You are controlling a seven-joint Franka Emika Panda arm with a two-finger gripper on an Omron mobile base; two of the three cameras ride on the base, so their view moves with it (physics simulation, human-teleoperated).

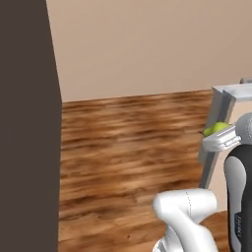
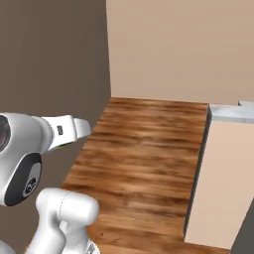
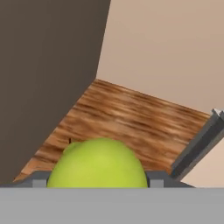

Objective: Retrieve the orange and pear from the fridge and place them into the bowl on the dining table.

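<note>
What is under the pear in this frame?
Beneath the pear, held in the gripper, is bare wooden floor. The pear's underside is hidden by the gripper.

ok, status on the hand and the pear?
Hand shut on pear, carried in the air above the wood floor. Brown wall to one side, beige panel to the other. Nothing in the way ahead.

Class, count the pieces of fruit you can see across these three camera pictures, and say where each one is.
1. The pear sits in the gripper, held above the wooden floor. Other fruit may lie outside these views.
</note>
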